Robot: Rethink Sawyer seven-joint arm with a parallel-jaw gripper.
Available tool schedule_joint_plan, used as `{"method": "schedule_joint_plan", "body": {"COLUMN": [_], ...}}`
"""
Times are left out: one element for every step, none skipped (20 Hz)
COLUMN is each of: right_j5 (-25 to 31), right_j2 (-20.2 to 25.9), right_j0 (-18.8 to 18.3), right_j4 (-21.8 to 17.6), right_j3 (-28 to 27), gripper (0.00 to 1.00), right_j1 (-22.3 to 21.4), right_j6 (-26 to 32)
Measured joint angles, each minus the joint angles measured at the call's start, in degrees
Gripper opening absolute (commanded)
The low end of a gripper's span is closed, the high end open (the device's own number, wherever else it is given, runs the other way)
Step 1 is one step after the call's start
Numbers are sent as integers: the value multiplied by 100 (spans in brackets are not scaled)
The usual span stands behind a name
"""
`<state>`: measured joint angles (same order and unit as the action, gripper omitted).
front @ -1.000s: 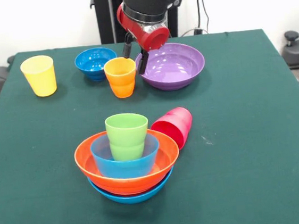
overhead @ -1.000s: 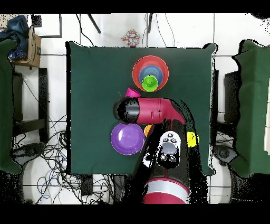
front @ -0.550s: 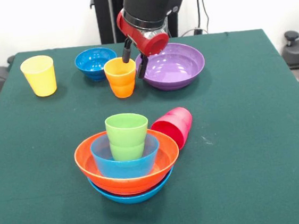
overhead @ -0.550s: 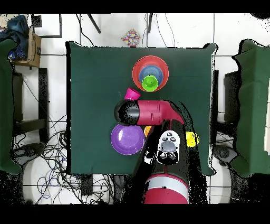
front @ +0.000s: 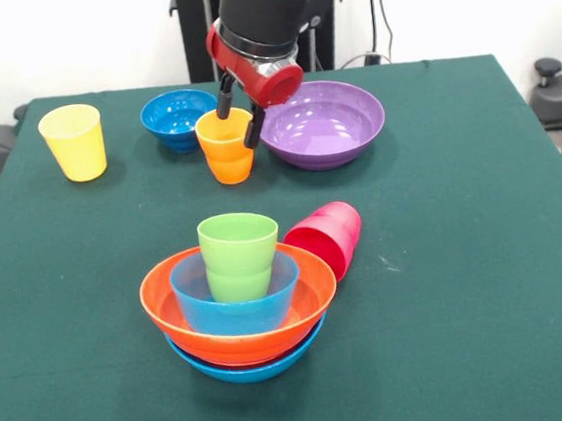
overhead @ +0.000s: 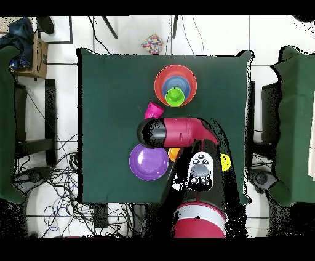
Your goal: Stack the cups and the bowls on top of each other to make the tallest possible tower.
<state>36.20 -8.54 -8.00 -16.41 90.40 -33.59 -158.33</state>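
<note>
Front view: gripper (front: pixel 238 118) spread, one finger over the mouth of the upright orange cup (front: pixel 227 146), the other at its right side, straddling its rim. Purple bowl (front: pixel 322 123) just beside that cup; dark-blue bowl (front: pixel 180 119) behind it; yellow cup (front: pixel 74 142) upright, well apart near the bench (front: pixel 486 249) edge. Tower (front: pixel 239 305) nearer the camera: light-blue bowl, orange bowl, smaller light-blue bowl, green cup (front: pixel 238 255) on top. Pink cup (front: pixel 326 238) on its side, just clear of the tower.

Overhead view: arm (overhead: pixel 184 131) covering most of the orange cup (overhead: pixel 173 154); purple bowl (overhead: pixel 148 162) beside; tower (overhead: pixel 175 85) farther off; pink cup (overhead: pixel 154 110) between.
</note>
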Motion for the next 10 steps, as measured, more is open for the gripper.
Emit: {"method": "schedule_joint_plan", "body": {"right_j5": [0,0,0,0,0,-1,-1,-20,-38,-57], "right_j2": [6,12,18,24,26,32,38,43,47,52], "right_j0": [-17,-29,-41,-48,-49,-49,-50,-50,-49,-49], "right_j4": [-20,-29,-38,-37,-38,-37,-37,-43,-48,-54], "right_j3": [3,6,9,12,14,17,20,21,22,23], "gripper": [100,100,100,100,100,100,100,100,100,100], "right_j1": [0,0,1,0,0,0,-1,11,22,34], "right_j6": [0,0,0,0,0,0,0,0,0,0]}}
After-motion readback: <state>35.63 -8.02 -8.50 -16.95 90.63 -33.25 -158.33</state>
